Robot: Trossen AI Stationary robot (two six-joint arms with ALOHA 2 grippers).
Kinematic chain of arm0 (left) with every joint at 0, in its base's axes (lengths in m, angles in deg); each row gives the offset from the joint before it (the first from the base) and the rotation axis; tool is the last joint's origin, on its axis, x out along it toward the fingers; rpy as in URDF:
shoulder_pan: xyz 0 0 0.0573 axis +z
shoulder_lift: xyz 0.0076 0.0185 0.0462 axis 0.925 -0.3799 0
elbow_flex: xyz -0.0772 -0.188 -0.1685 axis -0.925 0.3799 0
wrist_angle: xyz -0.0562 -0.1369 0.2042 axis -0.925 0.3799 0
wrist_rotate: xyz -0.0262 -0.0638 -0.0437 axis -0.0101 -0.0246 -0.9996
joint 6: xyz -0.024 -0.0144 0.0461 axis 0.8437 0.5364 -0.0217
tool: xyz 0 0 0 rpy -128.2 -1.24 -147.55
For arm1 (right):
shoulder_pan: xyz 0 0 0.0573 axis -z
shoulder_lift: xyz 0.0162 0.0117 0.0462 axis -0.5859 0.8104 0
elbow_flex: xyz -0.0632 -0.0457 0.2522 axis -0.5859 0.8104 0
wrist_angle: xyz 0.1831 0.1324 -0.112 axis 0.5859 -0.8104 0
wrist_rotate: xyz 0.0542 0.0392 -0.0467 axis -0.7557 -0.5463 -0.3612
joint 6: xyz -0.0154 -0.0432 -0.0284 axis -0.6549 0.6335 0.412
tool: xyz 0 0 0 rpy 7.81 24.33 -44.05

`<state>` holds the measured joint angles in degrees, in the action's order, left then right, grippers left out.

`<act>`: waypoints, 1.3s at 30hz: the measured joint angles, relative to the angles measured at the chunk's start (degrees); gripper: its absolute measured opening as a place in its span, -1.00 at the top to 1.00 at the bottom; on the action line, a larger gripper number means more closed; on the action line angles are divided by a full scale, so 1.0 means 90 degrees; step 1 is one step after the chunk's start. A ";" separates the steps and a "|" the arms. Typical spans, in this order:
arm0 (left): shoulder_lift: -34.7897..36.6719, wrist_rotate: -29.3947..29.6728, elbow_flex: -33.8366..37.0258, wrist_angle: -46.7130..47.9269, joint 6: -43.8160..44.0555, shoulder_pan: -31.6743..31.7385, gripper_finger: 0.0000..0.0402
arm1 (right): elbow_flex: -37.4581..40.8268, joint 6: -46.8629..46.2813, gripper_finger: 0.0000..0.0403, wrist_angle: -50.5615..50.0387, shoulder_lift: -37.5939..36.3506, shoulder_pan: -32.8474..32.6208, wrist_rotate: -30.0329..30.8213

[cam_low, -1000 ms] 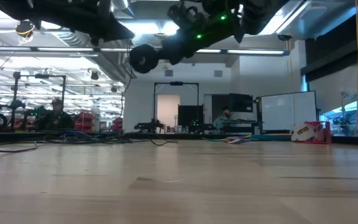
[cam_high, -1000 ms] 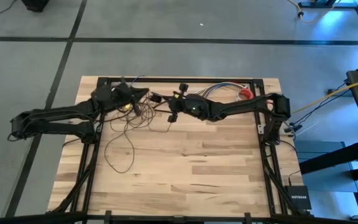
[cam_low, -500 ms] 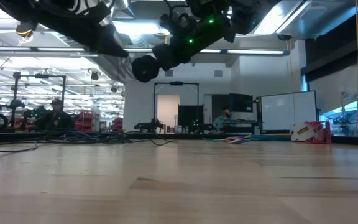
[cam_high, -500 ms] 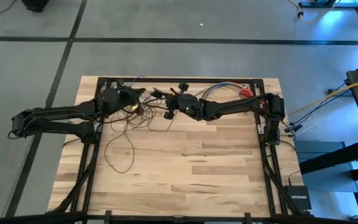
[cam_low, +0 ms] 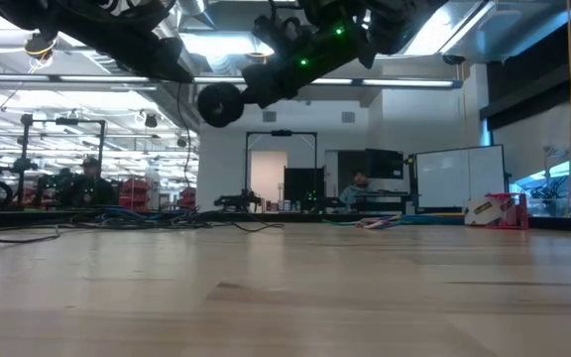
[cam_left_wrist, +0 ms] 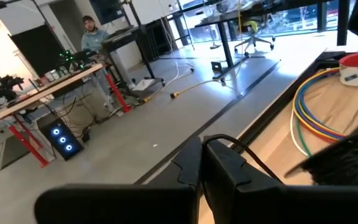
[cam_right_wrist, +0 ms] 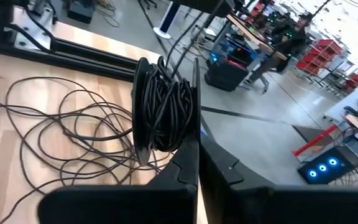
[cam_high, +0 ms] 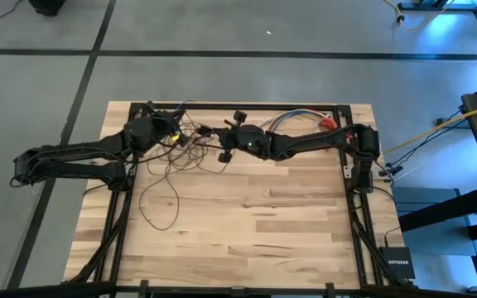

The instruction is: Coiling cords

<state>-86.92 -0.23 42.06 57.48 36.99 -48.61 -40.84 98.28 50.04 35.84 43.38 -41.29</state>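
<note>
fingers: right gripper (cam_high: 224,155) clamped on wound bundle of thin dark cord (cam_right_wrist: 165,106); left gripper (cam_high: 175,136) closed on same cord | step: mid-coil near far edge of wooden desk (cam_high: 247,223) | next: draw in loose loops (cam_high: 160,194) | room: near half free, frame rail close behind

Both arms reach in from the left and right sides of the table (cam_high: 222,215), wrists nearly meeting. The left gripper (cam_high: 175,131) and right gripper (cam_high: 224,142) are closed, held above the tabletop.
</note>
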 joint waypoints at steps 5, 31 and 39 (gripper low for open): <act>-0.0017 -0.0005 0.0000 -0.0043 0.0095 0.0016 0.96 | 0.0000 0.0038 0.97 0.0000 0.0016 0.0012 -0.0181; -0.1099 -0.0993 0.0000 -0.1162 0.0977 -0.0525 0.96 | -0.0005 -0.0783 0.97 0.0321 0.0336 0.0348 -0.0228; -0.1999 -0.0964 0.0000 -0.1975 0.0967 -0.0930 0.96 | -0.0005 -0.0849 0.97 0.0329 0.0336 0.0329 -0.0230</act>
<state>-104.91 -8.91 42.06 39.70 45.69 -56.98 -40.88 90.64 52.99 38.87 46.35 -43.36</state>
